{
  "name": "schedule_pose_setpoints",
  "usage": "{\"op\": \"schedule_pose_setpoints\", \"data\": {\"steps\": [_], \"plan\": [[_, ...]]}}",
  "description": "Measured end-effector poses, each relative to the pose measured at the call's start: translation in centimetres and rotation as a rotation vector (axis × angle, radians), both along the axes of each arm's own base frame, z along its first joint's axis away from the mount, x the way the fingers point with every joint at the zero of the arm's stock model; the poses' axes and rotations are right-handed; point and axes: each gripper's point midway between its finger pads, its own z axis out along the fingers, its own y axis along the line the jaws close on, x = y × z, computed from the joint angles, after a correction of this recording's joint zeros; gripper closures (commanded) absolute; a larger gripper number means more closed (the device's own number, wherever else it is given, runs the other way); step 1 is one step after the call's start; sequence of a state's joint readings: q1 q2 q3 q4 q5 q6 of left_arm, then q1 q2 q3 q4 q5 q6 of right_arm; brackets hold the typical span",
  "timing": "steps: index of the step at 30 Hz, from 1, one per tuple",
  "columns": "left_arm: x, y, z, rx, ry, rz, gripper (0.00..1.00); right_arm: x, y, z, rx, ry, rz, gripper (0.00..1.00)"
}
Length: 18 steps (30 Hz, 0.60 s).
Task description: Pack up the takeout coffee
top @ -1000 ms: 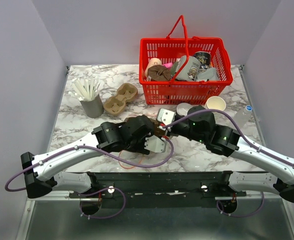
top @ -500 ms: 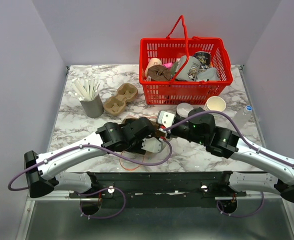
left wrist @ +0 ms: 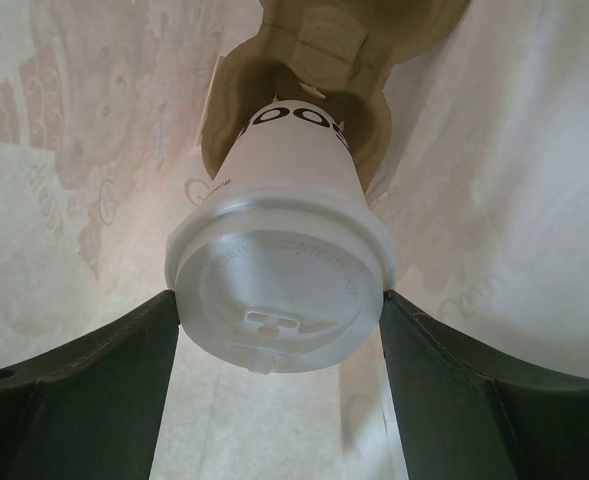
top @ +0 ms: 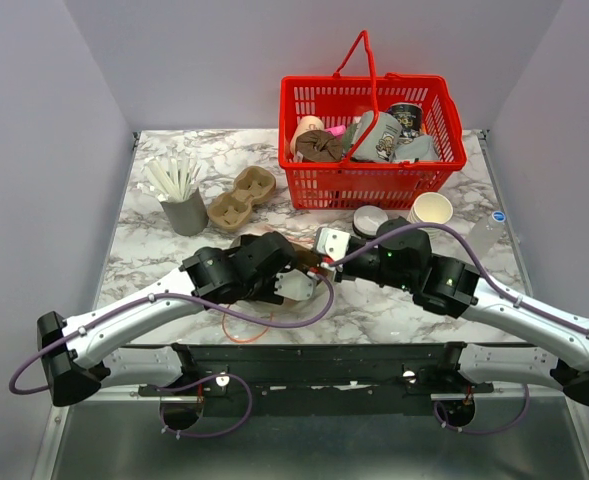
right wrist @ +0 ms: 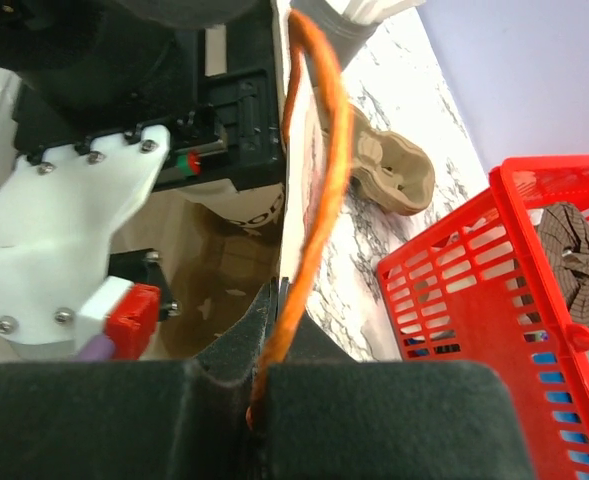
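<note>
My left gripper point(left wrist: 282, 335) stood wide, its fingers point(left wrist: 94, 390) set against either side of the lid of the coffee point(left wrist: 284, 200), gripping it. The cup was seated in a pocket of a cardboard carrier point(left wrist: 309, 50), with the white paper walls of the bag point(left wrist: 64, 150) all around it. My right gripper point(right wrist: 264, 385) was pinched tight on the bag's orange handle point(right wrist: 319, 170), above the counter point(right wrist: 414, 90), close beside my left arm.
</note>
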<state>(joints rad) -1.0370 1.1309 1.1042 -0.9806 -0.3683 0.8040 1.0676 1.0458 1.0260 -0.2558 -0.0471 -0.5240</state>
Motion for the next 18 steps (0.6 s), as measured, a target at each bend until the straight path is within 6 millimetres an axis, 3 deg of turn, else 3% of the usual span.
{"op": "schedule_pose_setpoints", "data": {"steps": [11,18], "plan": [[0.8,-1.1,-0.3,0.005,-0.020,-0.029,1.00,-0.8,0.3,-0.1,0.009,0.020,0.043,0.99],[1.1,-1.4,-1.7,0.042,-0.015,-0.052,1.00,-0.9,0.1,-0.7,0.001,0.067,0.058,0.99]]}}
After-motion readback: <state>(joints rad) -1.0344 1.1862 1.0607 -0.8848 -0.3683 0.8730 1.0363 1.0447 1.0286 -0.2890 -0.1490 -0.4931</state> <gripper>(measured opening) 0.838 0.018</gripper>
